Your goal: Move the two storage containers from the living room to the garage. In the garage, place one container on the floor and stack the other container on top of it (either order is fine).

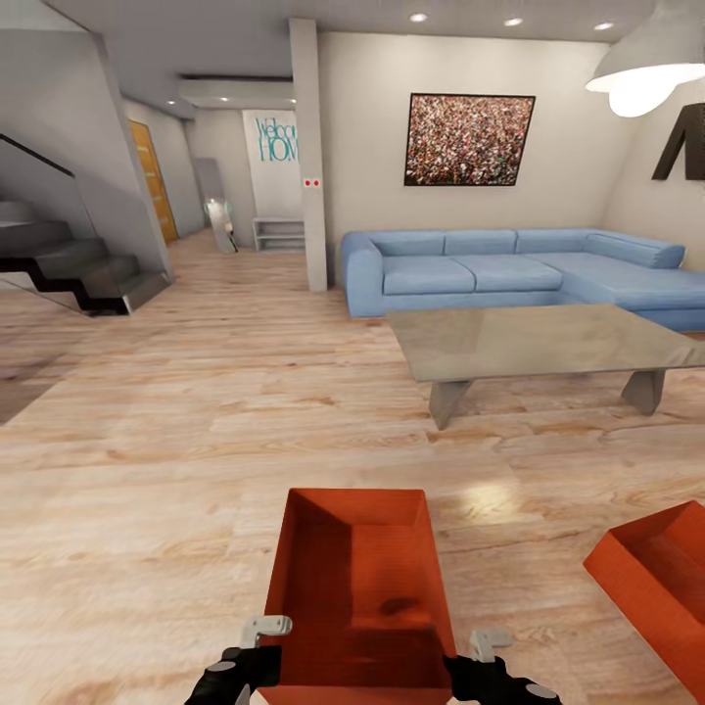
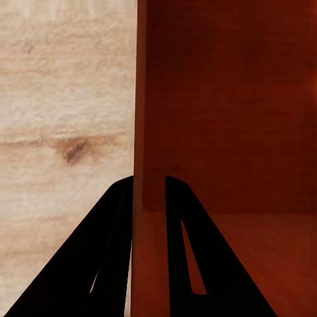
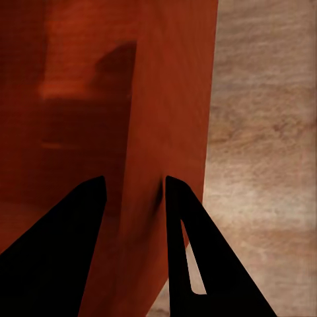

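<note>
Storage container (image 1: 357, 587) sits open-top just in front of the robot, above the wood floor (image 1: 147, 470) in the living rm. Looks stiff, smooth-walled, prob. light but slippery, so the thin side walls are the best place to grab. Left gripper (image 2: 148, 198) pinches the left wall, one finger inside, one outside; right gripper (image 3: 132, 191) does the same w/ the right wall. 2nd container (image 1: 661, 578) sits off to the right, grey table (image 1: 529, 343) beyond.

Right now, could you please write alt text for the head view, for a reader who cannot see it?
An open orange-red storage container sits low in front of the robot, gripped on its side walls by the left gripper and right gripper. A second container lies on the wood floor to the right. Behind stand a grey low table and a blue sofa.
</note>
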You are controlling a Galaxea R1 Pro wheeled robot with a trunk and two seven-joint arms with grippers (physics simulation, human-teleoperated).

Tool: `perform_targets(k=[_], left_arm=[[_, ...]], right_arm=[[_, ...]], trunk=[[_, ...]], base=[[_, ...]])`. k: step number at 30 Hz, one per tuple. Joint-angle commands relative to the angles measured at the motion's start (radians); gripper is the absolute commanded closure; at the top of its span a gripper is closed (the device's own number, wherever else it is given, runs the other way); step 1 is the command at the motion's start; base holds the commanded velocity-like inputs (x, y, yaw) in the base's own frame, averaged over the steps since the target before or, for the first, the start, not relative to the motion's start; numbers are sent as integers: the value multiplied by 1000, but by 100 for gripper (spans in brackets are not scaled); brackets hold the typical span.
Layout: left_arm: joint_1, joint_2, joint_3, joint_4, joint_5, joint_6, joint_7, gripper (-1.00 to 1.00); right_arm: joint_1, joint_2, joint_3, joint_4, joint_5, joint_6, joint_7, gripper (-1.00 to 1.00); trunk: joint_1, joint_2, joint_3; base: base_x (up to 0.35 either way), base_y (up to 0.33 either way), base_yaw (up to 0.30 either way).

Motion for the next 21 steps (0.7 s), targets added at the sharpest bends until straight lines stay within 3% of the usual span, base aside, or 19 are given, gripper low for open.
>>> perform_targets(k=[1, 21], left_arm=[[0, 2, -1, -3, -5, 6, 12, 100], [0, 0, 0, -2, -6, 8, 12, 100]], right_arm=[[0, -1, -5, 1, 1, 1, 7, 100], [0, -1, -5, 0, 1, 1, 7, 100]], trunk=[[-4, 7, 4], [-81, 147, 97]], base=[[0, 0, 0], [0, 0, 0]])
